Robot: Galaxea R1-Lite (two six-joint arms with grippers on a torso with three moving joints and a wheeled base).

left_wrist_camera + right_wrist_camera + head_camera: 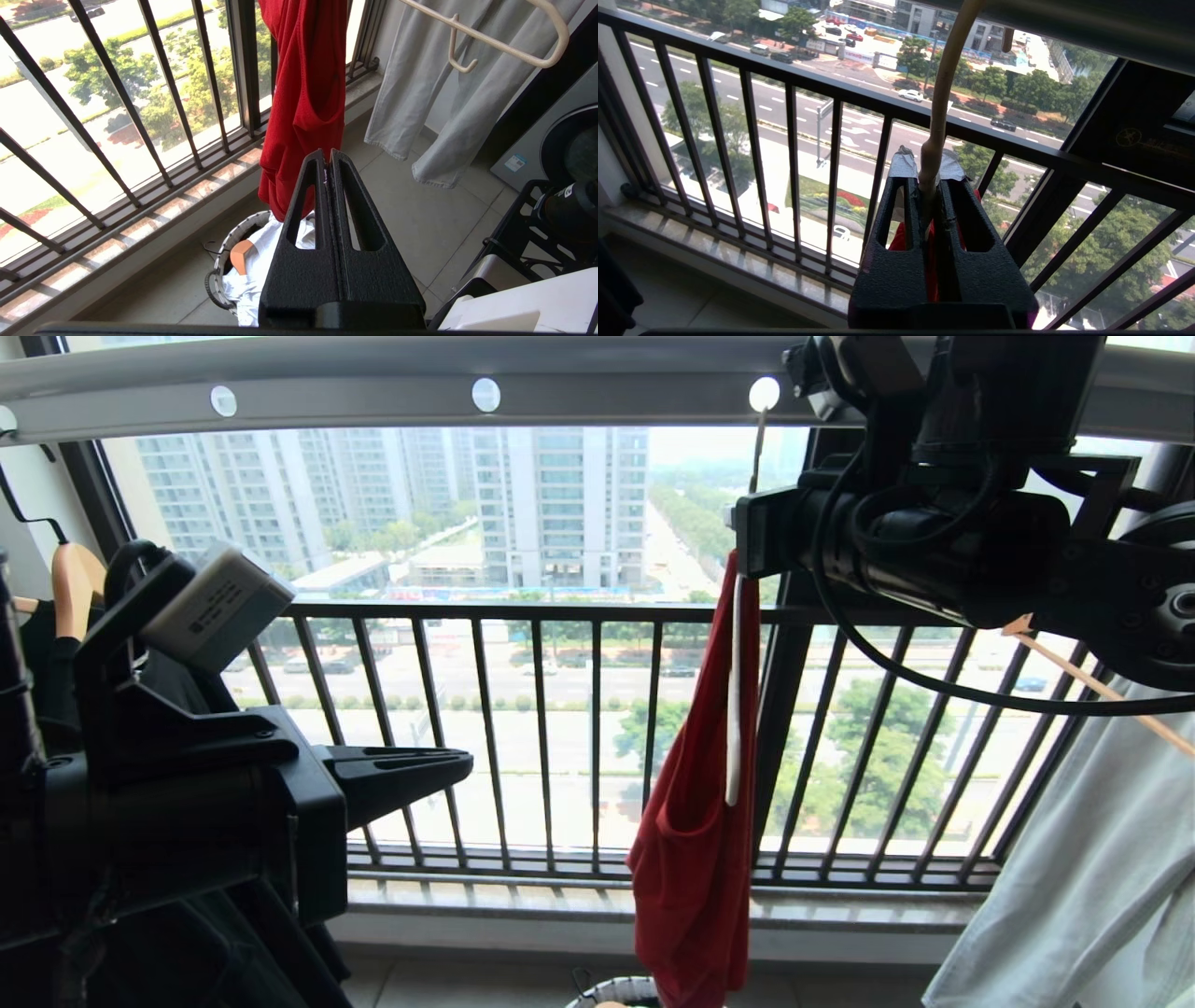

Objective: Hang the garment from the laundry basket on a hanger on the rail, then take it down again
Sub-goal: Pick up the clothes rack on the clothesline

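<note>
The red garment (pixel 695 821) hangs bunched on the thin cream hanger (pixel 735 709), whose hook stem rises to the grey rail (pixel 373 397) with its round white holes. My right gripper (pixel 747 537) is up just under the rail. In the right wrist view the right gripper (pixel 928 172) is shut on the hanger's stem (pixel 943 93), with red cloth (pixel 896 240) below the fingers. My left gripper (pixel 328 156) is shut and empty, held to the left, close in front of the garment's lower part (pixel 308 93). The laundry basket (pixel 224 252) sits on the floor beneath, holding white cloth.
A black railing (pixel 560 728) of vertical bars runs behind the garment. A pale grey garment (pixel 430 93) hangs to the right on another pale hanger (pixel 504 46). A wooden hanger (pixel 75 583) with black cloth is at far left. A washing machine (pixel 551 140) stands at right.
</note>
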